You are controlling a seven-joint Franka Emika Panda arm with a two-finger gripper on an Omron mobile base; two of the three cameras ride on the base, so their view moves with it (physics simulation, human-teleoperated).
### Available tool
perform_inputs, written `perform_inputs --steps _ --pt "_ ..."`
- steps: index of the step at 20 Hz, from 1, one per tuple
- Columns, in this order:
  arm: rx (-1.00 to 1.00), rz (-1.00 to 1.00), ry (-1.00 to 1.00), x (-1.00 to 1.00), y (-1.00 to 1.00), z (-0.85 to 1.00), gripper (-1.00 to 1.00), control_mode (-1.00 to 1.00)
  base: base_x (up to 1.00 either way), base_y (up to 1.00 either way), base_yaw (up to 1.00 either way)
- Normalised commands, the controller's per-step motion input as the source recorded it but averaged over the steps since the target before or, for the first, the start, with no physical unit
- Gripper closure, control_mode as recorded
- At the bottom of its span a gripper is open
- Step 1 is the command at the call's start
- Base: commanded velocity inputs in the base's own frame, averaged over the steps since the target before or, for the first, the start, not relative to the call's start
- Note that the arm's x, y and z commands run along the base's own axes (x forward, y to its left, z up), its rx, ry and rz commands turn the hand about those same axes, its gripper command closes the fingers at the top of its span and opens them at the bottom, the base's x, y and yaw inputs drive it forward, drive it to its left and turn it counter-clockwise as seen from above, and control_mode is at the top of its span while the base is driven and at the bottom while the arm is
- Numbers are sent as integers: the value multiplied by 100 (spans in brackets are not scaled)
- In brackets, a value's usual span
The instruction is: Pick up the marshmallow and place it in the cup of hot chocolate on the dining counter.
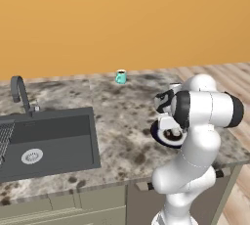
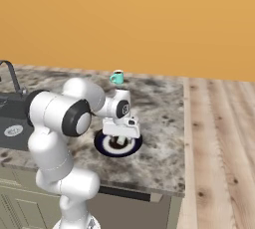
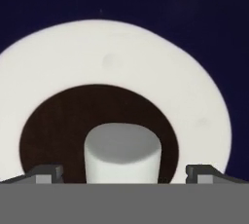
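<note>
White Marshmallow Sits Between the Robot's Fingers

White and soft, the little marshmallow [image 3: 122,152] sits on the round plate with the dark blue rim and white middle [image 3: 146,72]. A dark round patch lies on the plate under and around the marshmallow. In the hand view, the two small dark fingertips [image 3: 44,173] stand wide apart, one on each side of the marshmallow. They are not touching it, so the two-finger gripper [image 3: 124,177] is spread wide with nothing held.

From the right base view, the white robot arm reaches down over the plate [image 2: 102,146], and the gripper [image 2: 119,138] hangs just above it. The plate rests on the speckled grey-brown stone counter [image 2: 159,118], near its front edge.

Farther back on the counter stands the small teal mug with a handle [image 1: 120,77]. It is well apart from the plate. A dark sink basin [image 1: 49,141] with a curved grey tap [image 1: 19,92] sits off to the left.
</note>
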Motion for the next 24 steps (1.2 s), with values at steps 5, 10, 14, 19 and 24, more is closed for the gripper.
perform_inputs --steps 5,10,14,19,24 --pt "0 0 0 0 0 -8 100 -100 0 0 0" --pt "0 0 0 0 0 0 100 -100 0 0 0" --pt "0 0 0 0 0 0 100 -100 0 0 0" --pt "0 0 0 -5 0 12 100 -100 0 0 0" --pt "0 0 -1 -49 0 92 100 -100 0 0 0"
